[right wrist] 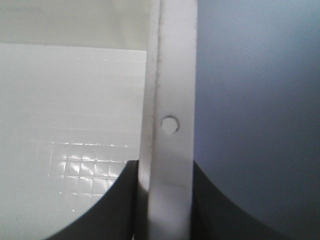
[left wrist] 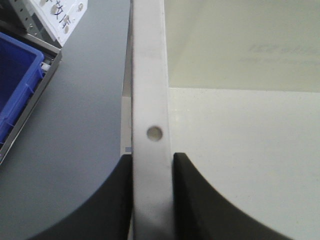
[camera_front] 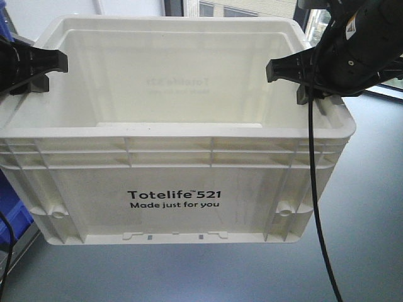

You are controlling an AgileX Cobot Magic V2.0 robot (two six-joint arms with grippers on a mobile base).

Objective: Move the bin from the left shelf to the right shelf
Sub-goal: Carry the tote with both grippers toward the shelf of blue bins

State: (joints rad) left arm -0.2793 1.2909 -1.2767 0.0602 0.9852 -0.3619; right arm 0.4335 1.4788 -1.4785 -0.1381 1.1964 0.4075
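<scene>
White plastic tote (camera_front: 173,189), printed "Totelife 521", empty, hangs level over grey floor (camera_front: 371,207). Apparently clear of any shelf, though underside hidden. Pinched at opposite short sides so the load balances and cannot tip. Left gripper (camera_front: 45,72) clenched across left rim (left wrist: 150,100), one finger inside the wall, one outside. Right gripper (camera_front: 295,80) clamped likewise on right rim (right wrist: 170,75). Blue bin (left wrist: 17,85) sits off to the left, well apart. Probably mid-carry toward the right shelf.
</scene>
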